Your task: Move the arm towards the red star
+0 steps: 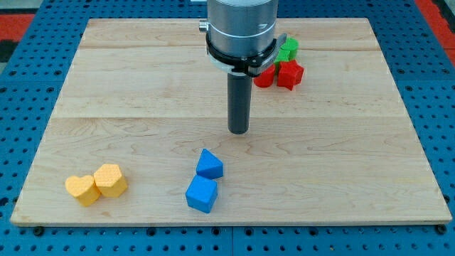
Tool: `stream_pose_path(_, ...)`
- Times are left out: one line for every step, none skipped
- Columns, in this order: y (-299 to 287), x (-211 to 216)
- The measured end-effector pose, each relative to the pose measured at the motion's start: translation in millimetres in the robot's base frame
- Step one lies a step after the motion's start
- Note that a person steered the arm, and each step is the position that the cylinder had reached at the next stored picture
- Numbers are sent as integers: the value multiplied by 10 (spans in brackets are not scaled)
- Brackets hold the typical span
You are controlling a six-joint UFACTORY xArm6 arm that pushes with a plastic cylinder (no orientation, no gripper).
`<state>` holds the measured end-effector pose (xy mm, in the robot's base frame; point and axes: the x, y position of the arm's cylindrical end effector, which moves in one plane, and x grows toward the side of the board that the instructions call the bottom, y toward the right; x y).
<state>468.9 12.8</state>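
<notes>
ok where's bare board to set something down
Free: the view's left top, above the yellow blocks; the view's right bottom, right of the blue blocks. Crowded: the view's top right, where the red star, another red block and the green block cluster beside my tip.

Lower left: yellow heart [82, 189] touching yellow hexagon [111, 179]. Bottom centre: blue triangle [210, 164] above blue cube [201, 193]. Upper right: green block [288, 48].

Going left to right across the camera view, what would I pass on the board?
yellow heart block → yellow hexagon block → the two blue blocks (cube, triangle) → my tip → the red and green cluster, with the red star on its right.
</notes>
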Motion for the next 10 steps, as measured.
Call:
stream_pose_path(0, 0)
stream_pose_path(0, 7)
stream_pose_path(0, 8)
stream_pose_path(0, 12)
stream_pose_path(0, 16)
stream_pose_path(0, 17)
stream_pose_path(196, 17)
stream_pose_path(604, 2)
stream_pose_path(1141, -262)
stream_pose_path(1650, -740)
